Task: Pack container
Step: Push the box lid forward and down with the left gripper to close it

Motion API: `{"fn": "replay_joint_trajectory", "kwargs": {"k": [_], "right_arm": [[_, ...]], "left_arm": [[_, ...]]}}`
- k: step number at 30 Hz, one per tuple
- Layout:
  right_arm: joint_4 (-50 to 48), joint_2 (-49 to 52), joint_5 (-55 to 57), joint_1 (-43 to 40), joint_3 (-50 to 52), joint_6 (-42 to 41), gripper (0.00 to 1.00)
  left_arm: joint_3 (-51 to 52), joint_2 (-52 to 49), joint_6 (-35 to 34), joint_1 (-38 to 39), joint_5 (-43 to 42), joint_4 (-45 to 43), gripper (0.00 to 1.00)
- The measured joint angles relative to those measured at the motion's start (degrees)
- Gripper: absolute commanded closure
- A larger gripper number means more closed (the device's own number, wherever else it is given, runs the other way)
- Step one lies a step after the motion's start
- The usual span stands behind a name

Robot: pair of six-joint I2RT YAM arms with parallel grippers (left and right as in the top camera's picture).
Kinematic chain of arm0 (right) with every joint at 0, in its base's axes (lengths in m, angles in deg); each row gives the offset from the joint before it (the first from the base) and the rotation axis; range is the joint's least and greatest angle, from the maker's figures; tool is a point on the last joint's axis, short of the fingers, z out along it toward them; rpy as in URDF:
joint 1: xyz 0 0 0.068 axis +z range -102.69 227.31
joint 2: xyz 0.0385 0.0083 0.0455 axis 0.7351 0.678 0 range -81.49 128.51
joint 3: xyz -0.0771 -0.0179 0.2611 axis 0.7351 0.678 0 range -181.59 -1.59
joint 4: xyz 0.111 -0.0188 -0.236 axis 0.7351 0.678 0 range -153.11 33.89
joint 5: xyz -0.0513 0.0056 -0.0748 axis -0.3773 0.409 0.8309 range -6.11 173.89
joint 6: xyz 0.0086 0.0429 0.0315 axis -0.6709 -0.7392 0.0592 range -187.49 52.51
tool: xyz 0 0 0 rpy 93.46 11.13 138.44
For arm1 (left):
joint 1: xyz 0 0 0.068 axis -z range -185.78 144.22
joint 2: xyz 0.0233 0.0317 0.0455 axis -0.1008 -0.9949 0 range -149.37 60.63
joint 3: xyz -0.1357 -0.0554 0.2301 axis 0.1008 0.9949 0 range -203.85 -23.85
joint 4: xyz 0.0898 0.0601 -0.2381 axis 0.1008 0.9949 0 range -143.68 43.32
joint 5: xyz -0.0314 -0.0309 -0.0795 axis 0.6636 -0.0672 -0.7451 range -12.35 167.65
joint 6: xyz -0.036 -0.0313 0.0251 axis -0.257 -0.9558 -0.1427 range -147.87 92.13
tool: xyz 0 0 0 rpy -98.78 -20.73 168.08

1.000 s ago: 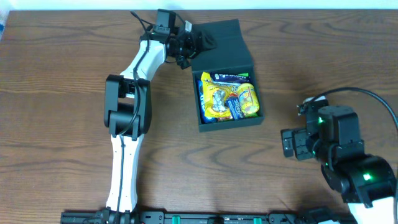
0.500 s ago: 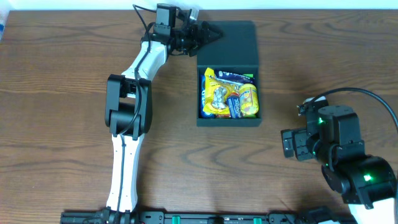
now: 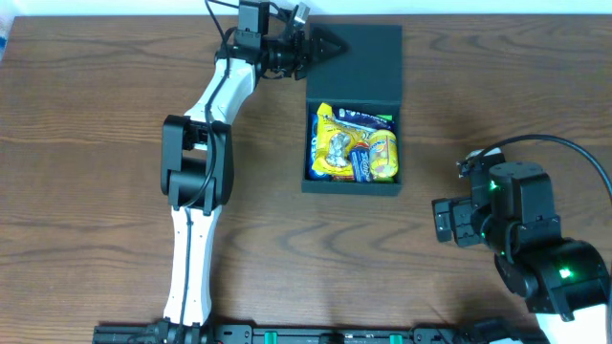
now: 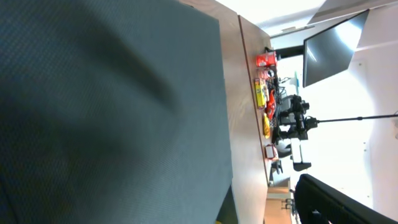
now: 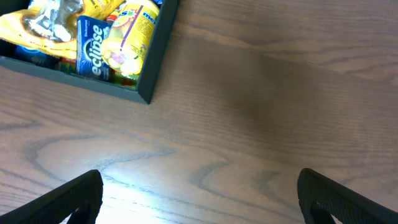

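Brown wood-grain table (image 3: 86,143), dark green box (image 3: 352,188) resting on it right of centre, lid (image 3: 368,62) opened toward the far edge

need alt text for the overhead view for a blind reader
A dark teal-green square cardboard box sits open on a brown wooden table, filled with yellow snack packets, its flap lid lying open behind. The left gripper is at the lid's left corner, jaws open; the right gripper rests open, apart from the box.
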Motion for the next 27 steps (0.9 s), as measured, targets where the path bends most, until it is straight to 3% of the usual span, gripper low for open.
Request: {"fn": "replay_joint_trajectory", "kwargs": {"k": [14,27], "right_arm": [[0.0,0.0,0.0,0.0,0.0,0.0,0.01],[0.0,0.0,-0.6,0.0,0.0,0.0,0.01]], "left_arm": [[-0.1,15.3,16.1,0.1,3.1,24.5,0.04],[-0.4,21.5,25.1,1.1,5.4,42.0,0.04]]}}
